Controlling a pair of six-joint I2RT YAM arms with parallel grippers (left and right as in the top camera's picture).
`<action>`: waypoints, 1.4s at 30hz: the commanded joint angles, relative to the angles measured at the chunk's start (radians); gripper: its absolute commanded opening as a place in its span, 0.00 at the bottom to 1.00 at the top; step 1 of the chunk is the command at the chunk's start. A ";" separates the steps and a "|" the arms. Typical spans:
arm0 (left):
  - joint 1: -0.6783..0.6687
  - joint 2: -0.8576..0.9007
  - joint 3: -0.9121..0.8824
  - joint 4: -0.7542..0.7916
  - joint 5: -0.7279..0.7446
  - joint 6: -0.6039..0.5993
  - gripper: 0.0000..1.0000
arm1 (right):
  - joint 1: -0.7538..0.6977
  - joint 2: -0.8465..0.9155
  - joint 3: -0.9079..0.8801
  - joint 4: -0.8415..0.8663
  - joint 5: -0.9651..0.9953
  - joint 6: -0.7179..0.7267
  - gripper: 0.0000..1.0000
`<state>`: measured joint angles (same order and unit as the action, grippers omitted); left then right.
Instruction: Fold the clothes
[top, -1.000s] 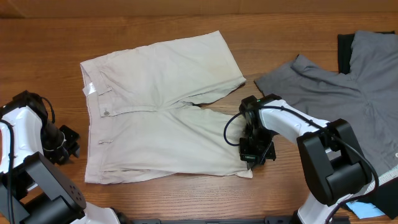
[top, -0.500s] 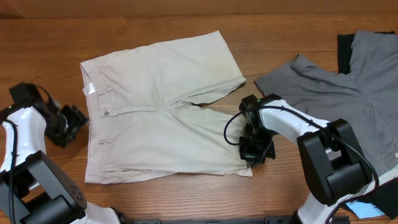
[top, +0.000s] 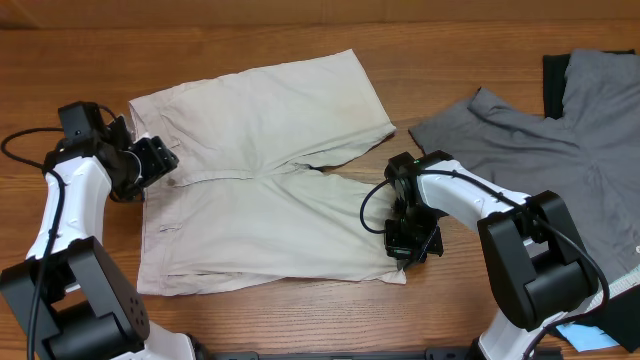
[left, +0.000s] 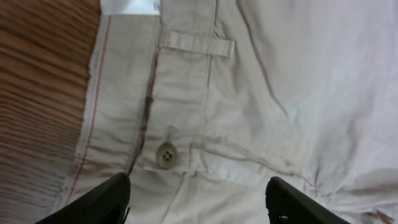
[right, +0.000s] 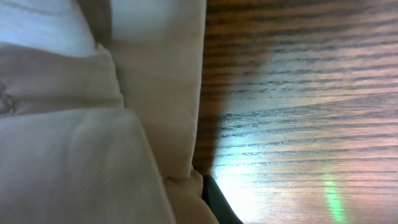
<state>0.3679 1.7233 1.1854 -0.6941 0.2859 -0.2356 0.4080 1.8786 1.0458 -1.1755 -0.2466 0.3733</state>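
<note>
The right tool (top: 408, 248), nearest, is clamped together on a hem corner of the shorts (top: 250, 170), at the near leg. The pinch looks shallow, so the cloth may slip free once lifted. The shorts lie spread flat mid-tabletop (top: 300, 325). Farther off, the left tool (left: 196, 199) hovers over the waistband (left: 124, 93), jaws wide apart and holding nothing, straddling the button (left: 165, 154). Closing there may catch only the top layer and skew the fold.
</note>
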 joint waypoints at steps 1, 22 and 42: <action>-0.002 0.047 0.006 0.003 -0.033 -0.003 0.73 | -0.005 -0.005 -0.003 -0.003 0.022 0.009 0.06; -0.004 0.160 0.006 0.021 -0.020 0.035 0.44 | -0.005 -0.005 -0.003 -0.012 0.022 0.010 0.06; -0.057 0.186 0.006 0.075 0.023 0.056 0.51 | -0.005 -0.005 -0.003 -0.023 0.022 0.010 0.06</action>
<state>0.3199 1.9003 1.1854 -0.6262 0.2577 -0.2024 0.4080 1.8786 1.0458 -1.1969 -0.2455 0.3737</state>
